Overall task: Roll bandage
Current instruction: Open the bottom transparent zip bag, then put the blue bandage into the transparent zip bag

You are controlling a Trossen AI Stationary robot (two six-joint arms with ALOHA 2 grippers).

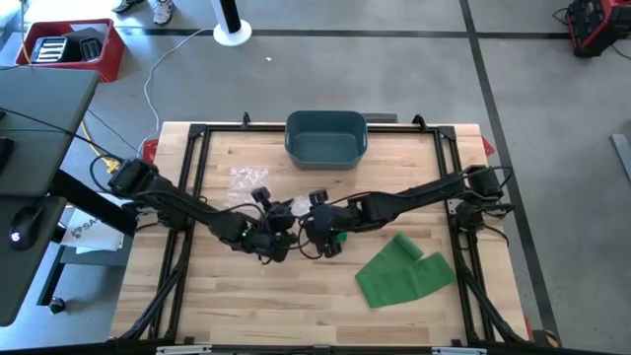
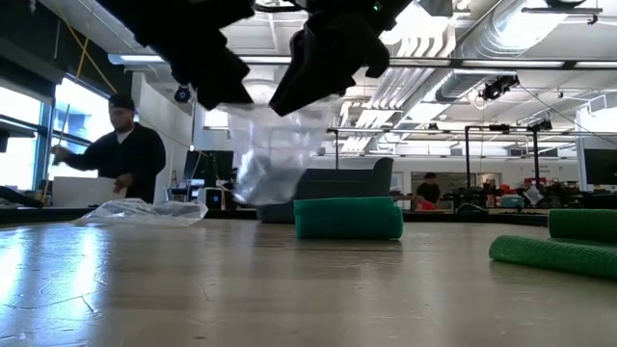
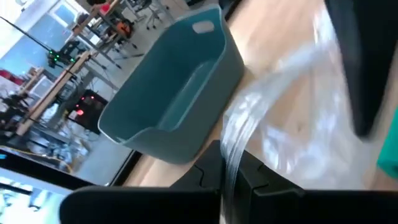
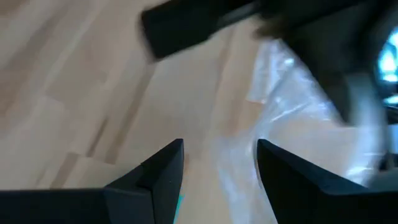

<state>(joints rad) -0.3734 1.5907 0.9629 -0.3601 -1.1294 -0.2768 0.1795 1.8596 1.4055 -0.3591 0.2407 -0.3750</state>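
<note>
A clear plastic wrapper (image 2: pixel 275 154) is pinched between the fully closed fingers of the left gripper (image 3: pixel 227 180) and hangs above the middle of the table (image 1: pixel 237 316). The right gripper (image 4: pixel 217 163) is held just beside it with its fingers half open and nothing between them. The rolled green bandage (image 2: pixel 348 218) lies on the table below the two grippers; a second, flat green bandage (image 1: pixel 404 271) lies well apart, toward the right arm's side. A blue bin (image 1: pixel 326 137) stands at the far edge.

The roll is judged light, soft and easily squashed, its mesh grippy rather than slippery. It is best taken across its middle, gently. The film is thin and slick, so a firm pinch is needed.
</note>
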